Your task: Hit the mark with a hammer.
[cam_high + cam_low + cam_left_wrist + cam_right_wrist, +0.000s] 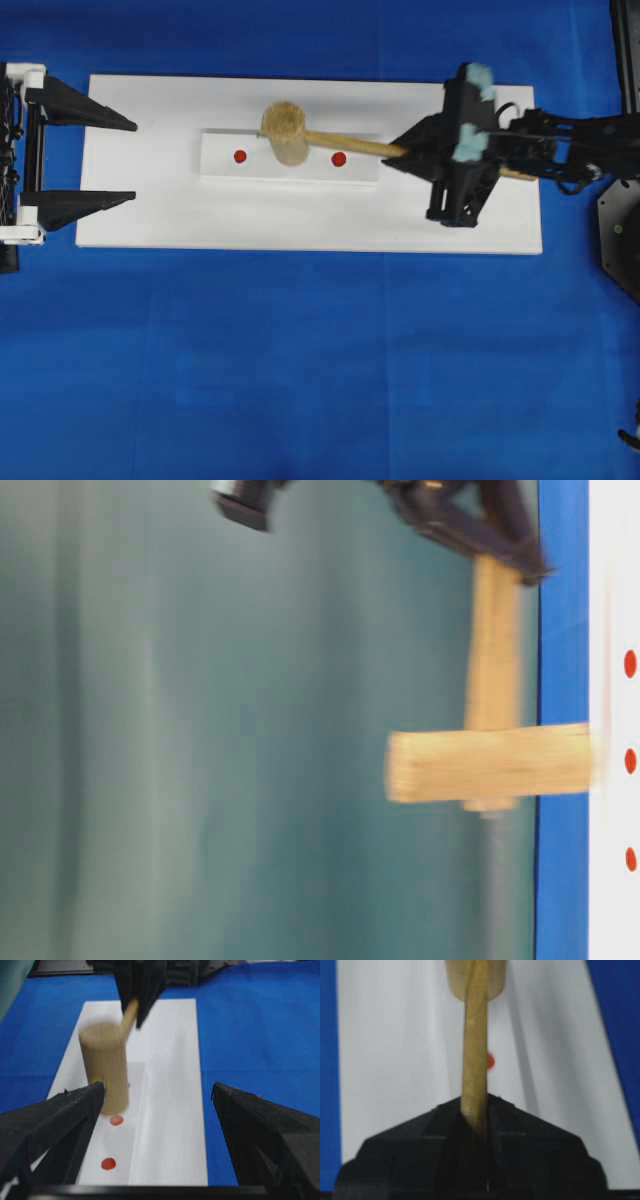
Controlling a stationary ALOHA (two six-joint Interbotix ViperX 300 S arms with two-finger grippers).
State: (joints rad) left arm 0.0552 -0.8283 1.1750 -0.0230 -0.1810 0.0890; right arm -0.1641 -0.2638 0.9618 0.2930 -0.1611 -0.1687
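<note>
Blue cloth covers the table (300,360) from edge to edge, and a large white board (180,215) lies flat across its upper half; in the table-level view a plain grey-green backdrop fills the rest. At the far left of the overhead view the left gripper (132,160) sits at the board's short edge with its jaws wide apart and nothing between them. Just right of it, a white rectangular block (225,172) rests on the board, carrying a row of red dots. One outer dot (240,156) shows on the left and the other outer dot (339,158) on the right. Between them the hammer (285,132) hovers with its thick cylindrical head over the middle of the block, hiding the mark from above. At table level the mark (630,761) is visible, and the head's end face seems to be at or just short of the block's surface, though motion blur makes contact uncertain. Farther right, the handle runs into the right gripper (404,152), whose jaws are clamped on it. No writing or labels can be read.
</note>
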